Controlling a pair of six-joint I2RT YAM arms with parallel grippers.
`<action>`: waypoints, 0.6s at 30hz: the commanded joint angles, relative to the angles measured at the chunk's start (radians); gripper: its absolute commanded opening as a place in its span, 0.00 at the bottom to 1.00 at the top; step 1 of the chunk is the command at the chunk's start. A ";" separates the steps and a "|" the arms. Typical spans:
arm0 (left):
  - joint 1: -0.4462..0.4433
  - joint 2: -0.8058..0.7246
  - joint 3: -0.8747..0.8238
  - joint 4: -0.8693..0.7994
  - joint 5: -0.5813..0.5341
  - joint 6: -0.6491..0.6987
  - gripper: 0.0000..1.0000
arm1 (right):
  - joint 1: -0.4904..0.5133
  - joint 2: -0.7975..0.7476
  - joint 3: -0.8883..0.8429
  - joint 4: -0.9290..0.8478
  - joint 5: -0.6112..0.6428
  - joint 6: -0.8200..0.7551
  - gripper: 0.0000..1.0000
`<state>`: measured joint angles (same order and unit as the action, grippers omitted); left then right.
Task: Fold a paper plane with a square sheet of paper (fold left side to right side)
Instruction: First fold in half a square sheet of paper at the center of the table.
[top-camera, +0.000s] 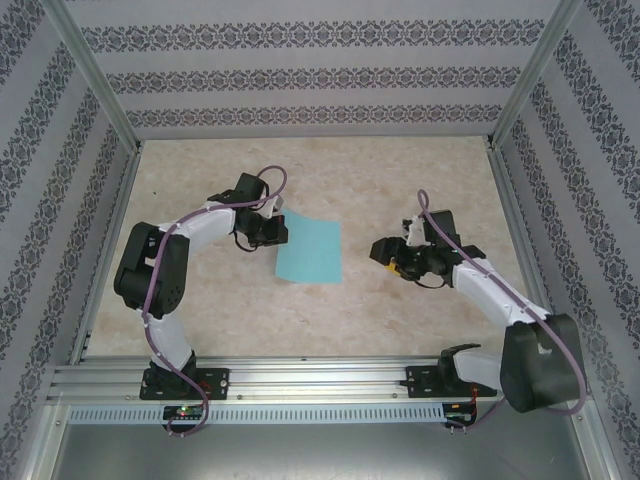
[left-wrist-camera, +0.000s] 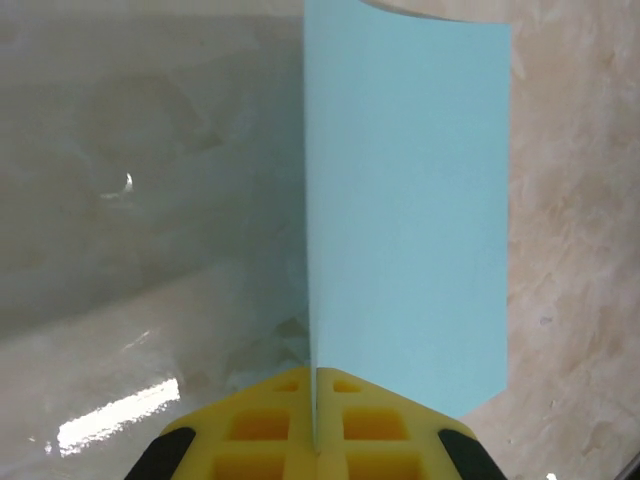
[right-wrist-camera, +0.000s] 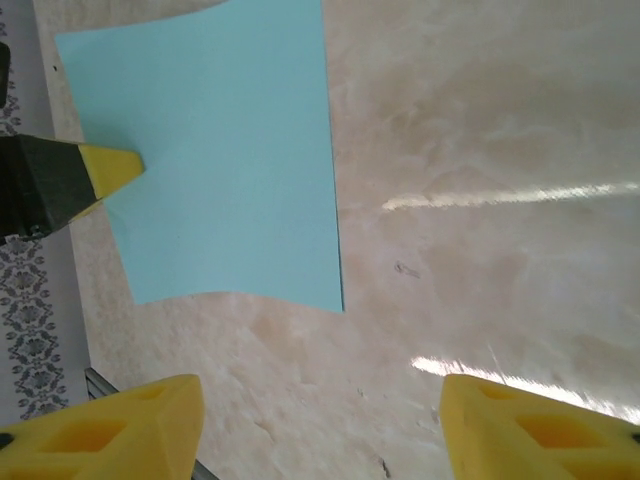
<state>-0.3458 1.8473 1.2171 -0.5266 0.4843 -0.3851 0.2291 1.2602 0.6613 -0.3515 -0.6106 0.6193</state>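
Top cam: paper (top-camera: 309, 250) at centre of table (top-camera: 420, 170), near-square, slightly longer near–far. L wrist cam: L gripper (left-wrist-camera: 316, 425) clamped on its left edge, sheet bowed. R gripper (right-wrist-camera: 320, 420) jaws wide, empty, right of paper.

Bright, even light; white glare streaks the glossy table (right-wrist-camera: 500, 195); shadows soft.

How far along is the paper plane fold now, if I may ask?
Done: left gripper shut on the square sheet of paper at its left edge. In hand: the first fold; no crease shows yet. Left: carrying that edge to the right side, creasing, later folds. The right gripper: open, apart.
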 joint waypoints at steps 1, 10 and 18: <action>0.022 0.034 0.036 -0.053 -0.036 0.047 0.00 | 0.064 0.102 0.044 0.184 0.025 0.089 0.59; 0.024 0.068 0.070 -0.022 -0.014 0.006 0.00 | 0.171 0.448 0.216 0.409 0.050 0.239 0.44; 0.025 0.076 0.068 -0.021 -0.024 -0.004 0.00 | 0.197 0.650 0.370 0.349 0.088 0.212 0.40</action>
<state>-0.3336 1.9118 1.2633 -0.5465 0.4618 -0.3744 0.4175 1.8709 0.9848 -0.0059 -0.5552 0.8379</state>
